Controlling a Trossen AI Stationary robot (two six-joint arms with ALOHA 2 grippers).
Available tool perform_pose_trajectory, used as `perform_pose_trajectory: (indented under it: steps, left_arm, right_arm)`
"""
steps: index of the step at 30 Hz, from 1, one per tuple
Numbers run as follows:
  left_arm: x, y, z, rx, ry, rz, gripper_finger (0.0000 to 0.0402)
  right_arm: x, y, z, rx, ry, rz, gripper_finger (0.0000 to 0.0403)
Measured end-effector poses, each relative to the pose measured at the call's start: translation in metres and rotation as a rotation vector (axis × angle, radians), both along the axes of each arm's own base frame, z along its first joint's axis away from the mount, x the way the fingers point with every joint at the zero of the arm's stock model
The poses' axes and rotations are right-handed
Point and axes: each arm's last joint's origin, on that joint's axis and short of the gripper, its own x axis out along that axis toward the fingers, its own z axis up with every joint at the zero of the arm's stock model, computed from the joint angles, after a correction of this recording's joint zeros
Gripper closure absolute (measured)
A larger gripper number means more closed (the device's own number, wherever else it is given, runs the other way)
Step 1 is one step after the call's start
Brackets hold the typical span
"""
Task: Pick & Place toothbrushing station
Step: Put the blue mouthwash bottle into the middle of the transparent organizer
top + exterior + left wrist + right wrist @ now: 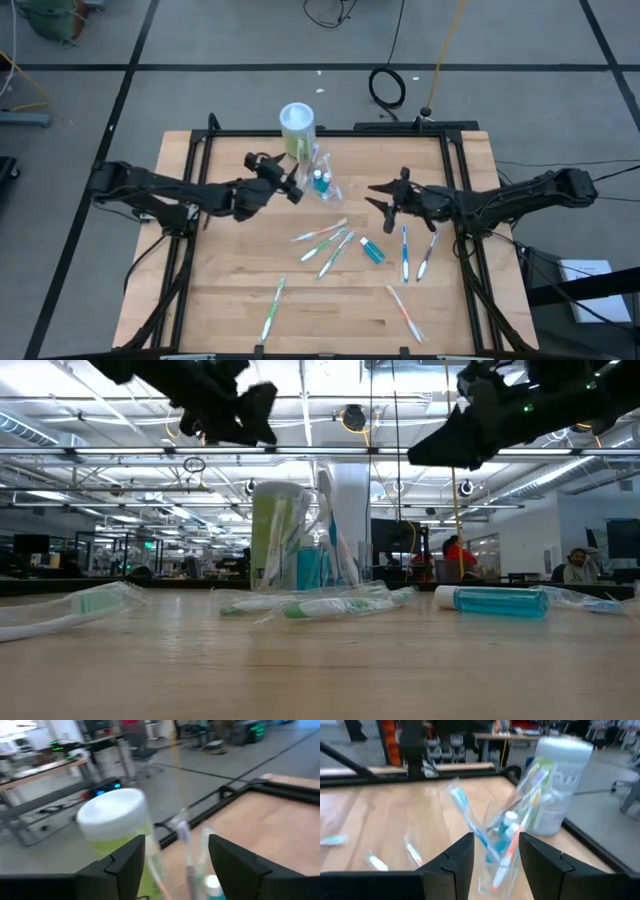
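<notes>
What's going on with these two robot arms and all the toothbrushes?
Two arms are filling a clear holder with toothbrushes, next to a green canister. The left gripper is open beside the holder, gripping nothing. The right gripper hovers empty on the holder's other side. Several wrapped toothbrushes and a small blue bottle lie loose on the table.

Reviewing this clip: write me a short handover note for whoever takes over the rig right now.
Left tool: open, holding nothing, raised beside the green canister at the table's far edge.
Right tool: open, empty, hovering right of the clear holder.
The clear holder stands upright next to the canister and already holds some toothbrushes and two small blue bottles.
Done: holder is stood at the back and partly filled.
Left: several wrapped toothbrushes and a blue bottle lie loose on the wooden table; whether they all go in cannot be told.
</notes>
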Motion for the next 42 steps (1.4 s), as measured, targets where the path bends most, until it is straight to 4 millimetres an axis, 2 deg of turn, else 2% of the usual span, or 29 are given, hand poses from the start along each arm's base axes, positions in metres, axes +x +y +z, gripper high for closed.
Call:
perform_pose_trajectory:
  steps: [8, 12, 14, 21, 26, 29, 35, 42]
  left_arm:
    - [0.0, -0.017, 0.009, -0.069, -0.02, -0.365, 0.0209]
    - [0.003, -0.021, 0.013, -0.039, -0.019, -0.548, 0.022]
    - [0.003, -0.022, 0.012, -0.054, -0.013, -0.585, 0.0223]
    - [0.003, -0.025, 0.01, -0.083, -0.005, -0.604, 0.0225]
    - [0.003, -0.025, 0.008, -0.086, 0.012, -0.602, 0.0224]
    - [0.003, -0.025, 0.007, -0.092, 0.019, -0.601, 0.0224]
    - [0.003, -0.025, 0.007, -0.097, 0.015, -0.6, 0.0225]
    - [0.003, -0.025, 0.007, -0.098, 0.016, -0.599, 0.0224]
  right_arm:
    - [0.046, 0.028, -0.01, 0.056, 0.154, 0.155, 0.0257]
    - [0.057, 0.044, -0.018, 0.155, 0.275, 0.159, 0.0257]
    - [0.056, 0.052, -0.024, 0.2, 0.343, 0.154, 0.0257]
    - [0.034, 0.079, -0.055, 0.432, 0.581, 0.032, 0.0269]
    - [0.031, 0.096, -0.071, 0.335, 0.615, -0.009, 0.0257]
    - [0.03, 0.098, -0.079, 0.264, 0.623, -0.05, 0.0233]
    - [0.029, 0.099, -0.083, 0.341, 0.617, -0.104, 0.0183]
    - [0.017, 0.1, -0.095, 0.46, 0.67, -0.092, 0.0166]
